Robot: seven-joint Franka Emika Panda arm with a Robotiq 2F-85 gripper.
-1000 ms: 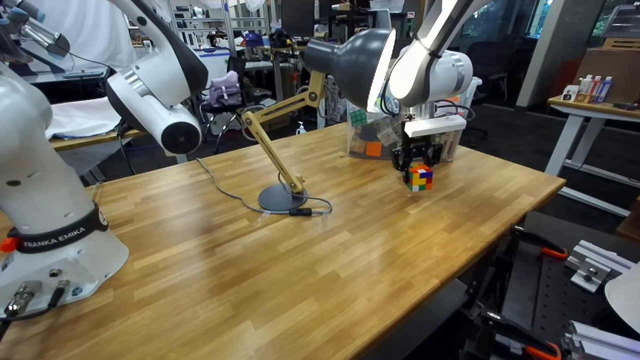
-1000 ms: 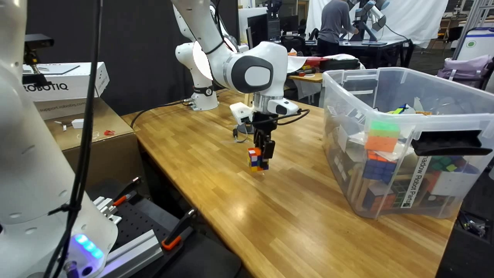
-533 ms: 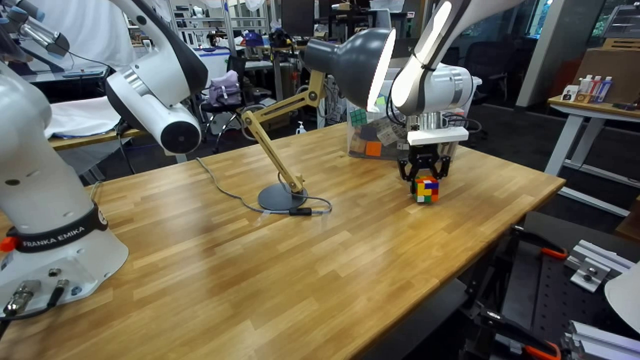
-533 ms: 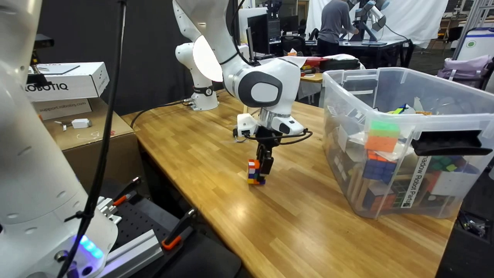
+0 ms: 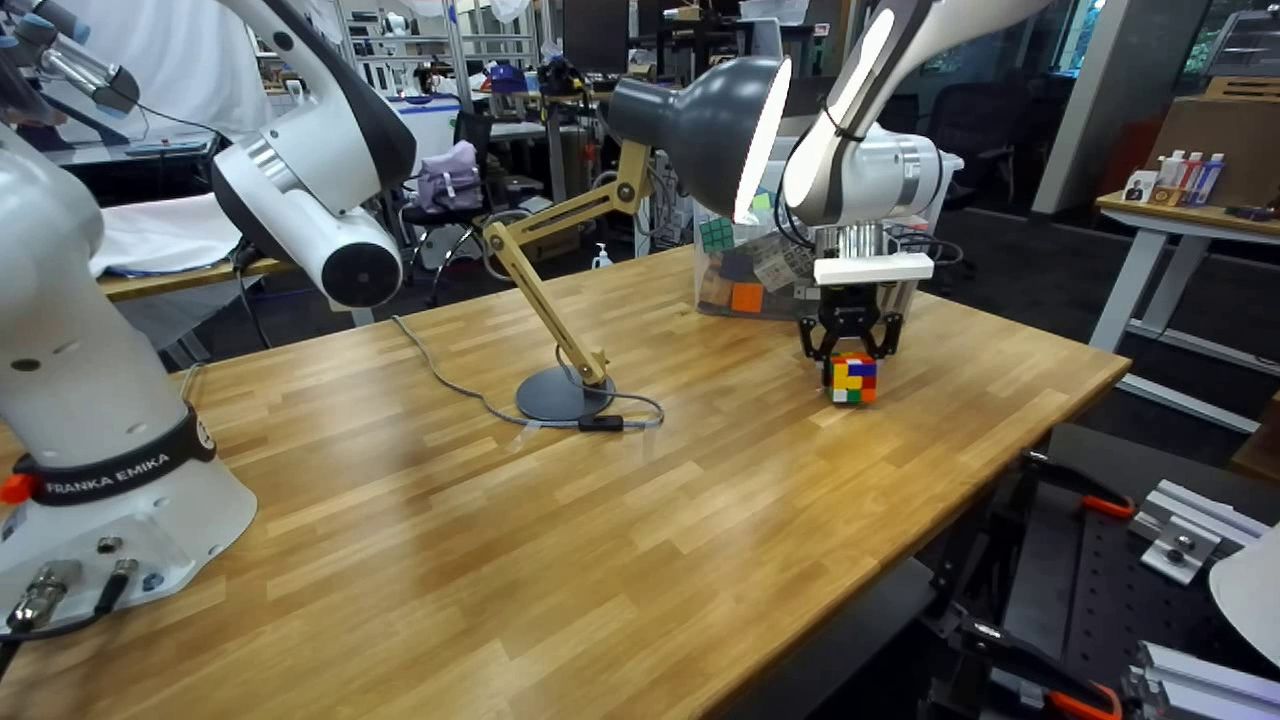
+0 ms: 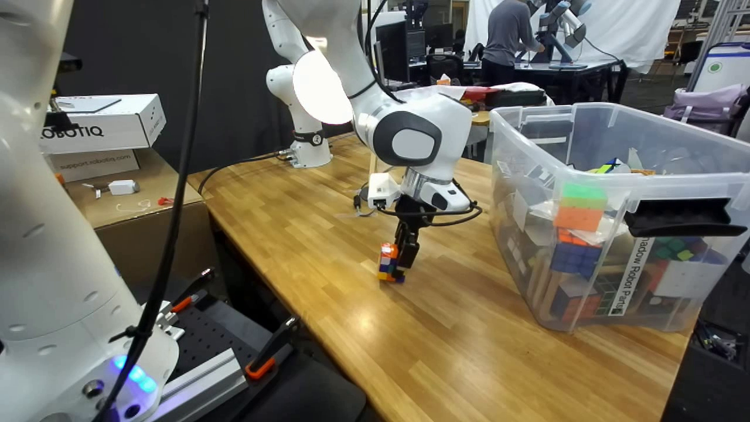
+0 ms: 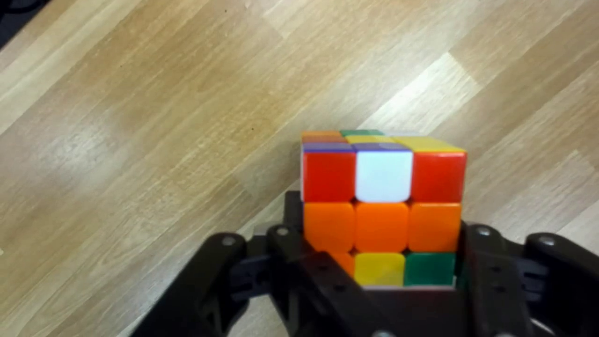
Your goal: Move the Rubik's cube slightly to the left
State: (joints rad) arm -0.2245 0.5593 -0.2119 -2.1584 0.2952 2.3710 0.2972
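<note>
Likely at set-down, needing release next, with black two-fingered gripper [image 7: 379, 221] clamped on multicoloured plastic Rubik's cube [image 7: 383, 208], frame centre-right

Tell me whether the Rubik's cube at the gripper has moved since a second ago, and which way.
Yes: in an exterior view the Rubik's cube has shifted down and slightly rightward in the picture, away from the lamp base.

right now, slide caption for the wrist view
A multicoloured Rubik's cube clasped in the black gripper, wooden tabletop behind
</note>
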